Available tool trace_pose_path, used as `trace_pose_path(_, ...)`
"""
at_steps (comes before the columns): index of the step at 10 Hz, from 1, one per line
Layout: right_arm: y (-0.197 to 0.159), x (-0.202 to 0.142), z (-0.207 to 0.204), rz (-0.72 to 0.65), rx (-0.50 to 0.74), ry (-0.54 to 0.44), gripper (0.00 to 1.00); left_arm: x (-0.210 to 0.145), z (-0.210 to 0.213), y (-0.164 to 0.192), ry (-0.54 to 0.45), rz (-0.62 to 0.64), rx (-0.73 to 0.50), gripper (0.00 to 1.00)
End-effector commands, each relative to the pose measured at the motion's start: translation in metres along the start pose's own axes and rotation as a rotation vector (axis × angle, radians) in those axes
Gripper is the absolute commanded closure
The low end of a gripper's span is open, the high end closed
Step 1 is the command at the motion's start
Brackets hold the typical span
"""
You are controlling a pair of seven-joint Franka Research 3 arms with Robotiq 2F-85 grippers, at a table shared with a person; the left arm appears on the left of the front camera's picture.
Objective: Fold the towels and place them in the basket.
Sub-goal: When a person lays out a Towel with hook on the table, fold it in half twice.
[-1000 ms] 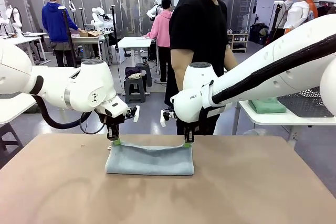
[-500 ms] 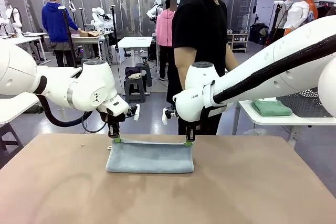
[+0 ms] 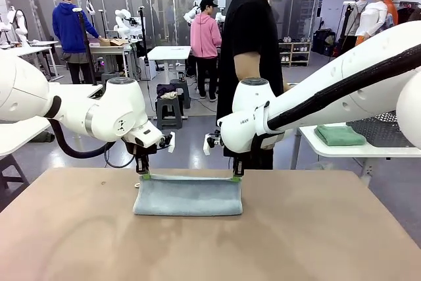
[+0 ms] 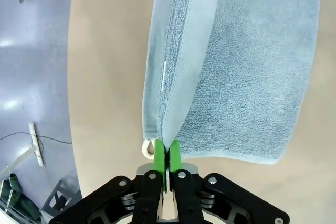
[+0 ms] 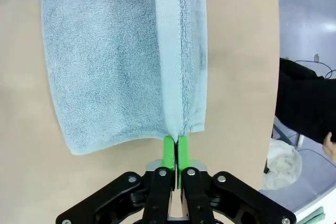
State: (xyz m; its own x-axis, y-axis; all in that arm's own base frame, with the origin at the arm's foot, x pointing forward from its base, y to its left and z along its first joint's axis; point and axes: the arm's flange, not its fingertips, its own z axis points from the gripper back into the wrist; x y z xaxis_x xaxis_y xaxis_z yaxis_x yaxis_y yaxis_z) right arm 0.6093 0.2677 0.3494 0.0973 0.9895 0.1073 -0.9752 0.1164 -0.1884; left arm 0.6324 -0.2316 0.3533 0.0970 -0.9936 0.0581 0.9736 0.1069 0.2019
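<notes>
- Near half of the surface [image 3: 197, 248]: bare from your edge up to the towel [image 3: 188, 196]; free passage throughout.
- Both flanks: bare beside each towel end, so you have open lanes to the far edge.
- Towel: low folded strip across the far middle, its far corners pinched by the left fingers [image 3: 145, 177] and right fingers [image 3: 234, 178].
- Arms: lean in from either side over those corners; the span between them is open.
- Person [image 3: 253, 44]: stands just beyond the far edge, behind the right arm.
- Side table [image 3: 329, 150]: far right, apart from your surface, with a green towel [image 3: 339, 135] and basket [image 3: 381, 133]; the right arm crosses before it.

Grey floor [image 3: 191, 141], white bg tables [image 3: 168, 52]
</notes>
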Motion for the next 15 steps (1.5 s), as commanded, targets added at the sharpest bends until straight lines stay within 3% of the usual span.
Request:
trace_pose_path(1,-0.004,-0.002,-0.003,-0.015,-0.038,0.005,0.79,0.000,-0.002,0.005,-0.007,0.002,0.039,0.78)
trace_pose_path(2,-0.004,-0.002,-0.003,-0.005,-0.048,-0.013,0.61,0.000,0.000,0.004,-0.009,0.008,0.061,0.59)
trace_pose_path(3,-0.004,-0.003,-0.001,0.004,-0.085,-0.033,0.59,-0.001,0.004,0.001,-0.008,0.024,0.107,0.75)
trace_pose_path(4,-0.006,-0.004,0.000,0.006,-0.101,-0.037,0.41,-0.003,0.008,0.000,-0.022,0.030,0.133,0.41)
trace_pose_path(5,-0.007,-0.005,0.005,0.001,-0.090,-0.048,0.39,-0.007,0.012,-0.001,-0.050,0.021,0.114,0.57)
trace_pose_path(6,-0.002,-0.007,0.017,-0.015,-0.069,-0.069,0.21,-0.013,0.024,-0.007,-0.111,-0.005,0.039,0.54)
trace_pose_path(8,0.031,-0.011,0.063,-0.129,0.053,-0.111,0.21,-0.037,0.066,-0.023,-0.206,-0.044,-0.126,0.54)
trace_pose_path(10,0.061,-0.013,0.094,-0.300,0.056,-0.127,0.21,-0.072,0.095,-0.034,-0.296,-0.024,-0.148,0.54)
trace_pose_path(13,0.101,-0.011,0.120,-0.575,0.069,-0.193,0.21,-0.141,0.111,-0.041,-0.519,0.015,-0.158,0.54)
trace_pose_path(15,0.111,-0.013,0.127,-0.555,0.096,-0.247,0.21,-0.176,0.109,-0.041,-0.650,0.017,-0.169,0.54)
